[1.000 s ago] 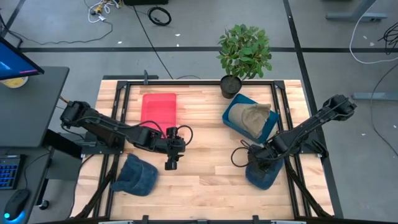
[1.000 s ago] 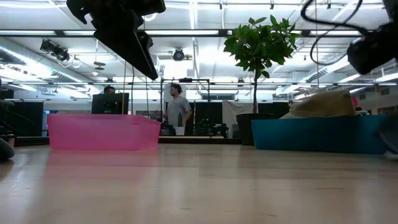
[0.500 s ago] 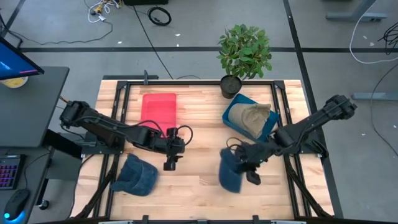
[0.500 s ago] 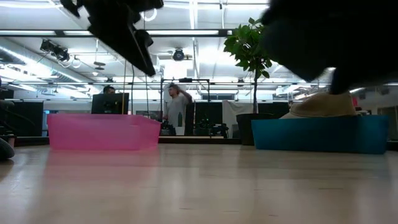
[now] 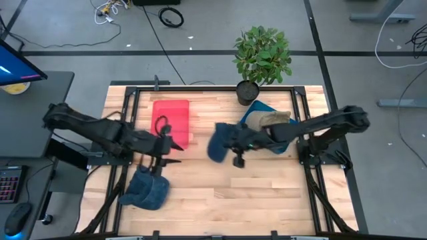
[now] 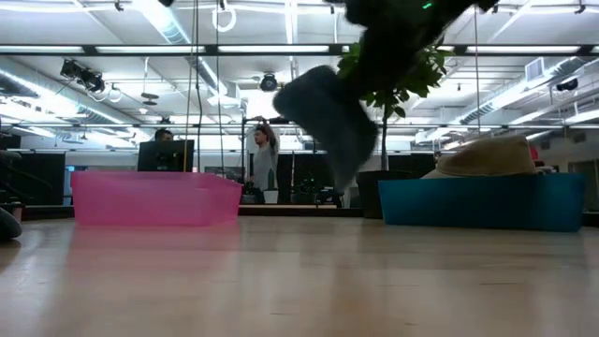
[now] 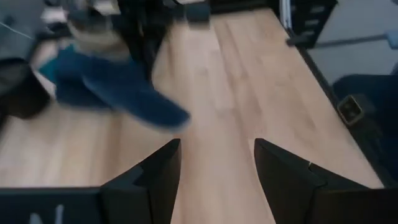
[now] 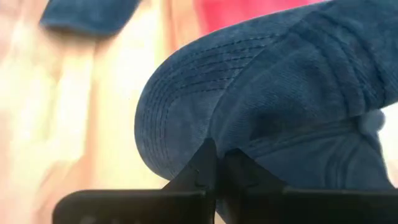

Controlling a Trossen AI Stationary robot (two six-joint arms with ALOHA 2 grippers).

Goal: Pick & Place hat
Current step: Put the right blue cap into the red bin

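Note:
A blue denim cap [image 5: 218, 142] hangs in the air between the pink bin [image 5: 171, 119] and the blue bin [image 5: 280, 139]. My right gripper [image 5: 235, 145] is shut on it. In the low view the cap [image 6: 328, 117] floats well above the table. The cap [image 8: 261, 93] fills the right wrist view. A second blue cap [image 5: 146, 190] lies flat on the table near its near-left corner. A tan hat [image 5: 272, 122] sits in the blue bin. My left gripper [image 5: 165, 143] is open, beside the pink bin's near-right corner, touching nothing. In its own wrist view the left gripper [image 7: 217, 168] faces the carried cap [image 7: 118, 84]. My right gripper pinches the cap between its two fingers [image 8: 202, 168], about where the stitched brim [image 8: 180, 106] meets the crown [image 8: 298, 81]. The arm reaches level from the table's right side. The cap is lifted clear and hangs tilted below the gripper [image 6: 393, 37].
A potted plant [image 5: 261, 57] stands at the far edge behind the blue bin. Black frame rails [image 5: 130, 113] run along both sides of the table. Bare wood [image 5: 220, 200] stretches across the near middle. People stand in the room beyond [image 6: 267, 164].
My right gripper has lifted the blue cap from the table's near-right area and swung it fast up, toward the left and the far edge; it now hangs beside the pink bin. My left gripper has drawn back toward the left and far edges.

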